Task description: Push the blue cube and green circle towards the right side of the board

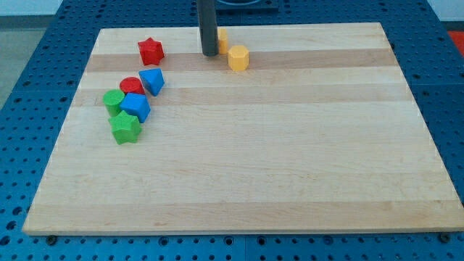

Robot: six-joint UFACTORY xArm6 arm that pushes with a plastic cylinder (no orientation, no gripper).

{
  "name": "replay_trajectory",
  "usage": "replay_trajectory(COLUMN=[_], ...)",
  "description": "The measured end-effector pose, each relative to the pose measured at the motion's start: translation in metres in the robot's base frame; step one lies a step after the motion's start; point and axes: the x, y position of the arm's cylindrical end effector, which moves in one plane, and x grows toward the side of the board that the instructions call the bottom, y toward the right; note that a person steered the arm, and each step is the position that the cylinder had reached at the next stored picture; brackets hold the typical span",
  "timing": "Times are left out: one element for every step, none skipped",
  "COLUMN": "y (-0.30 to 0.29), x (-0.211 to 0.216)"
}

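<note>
The blue cube (136, 107) lies at the view's left, in a tight cluster. The green circle (113, 101) touches its left side. My tip (209, 54) is near the view's top, well to the upper right of both blocks and apart from them. The rod comes straight down from the top edge.
In the cluster are a red circle (131, 85), a blue triangular block (153, 80) and a green star (125, 127). A red star (151, 51) lies above them. A yellow hexagon (238, 57) sits right of my tip, and another yellow block (222, 39) is partly hidden behind the rod. The wooden board (290, 159) rests on a blue pegboard.
</note>
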Motion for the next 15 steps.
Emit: replay_trajectory(y=[0.000, 0.000, -0.002, -0.045, -0.077, -0.085, -0.070, -0.116, -0.187, -0.204, -0.206, -0.206, -0.185, -0.181, -0.181], x=[0.005, 0.094, 0.181, 0.183, 0.182, 0.194, 0.264, 0.286, 0.226, 0.179, 0.115, 0.115, 0.127, 0.160, 0.160])
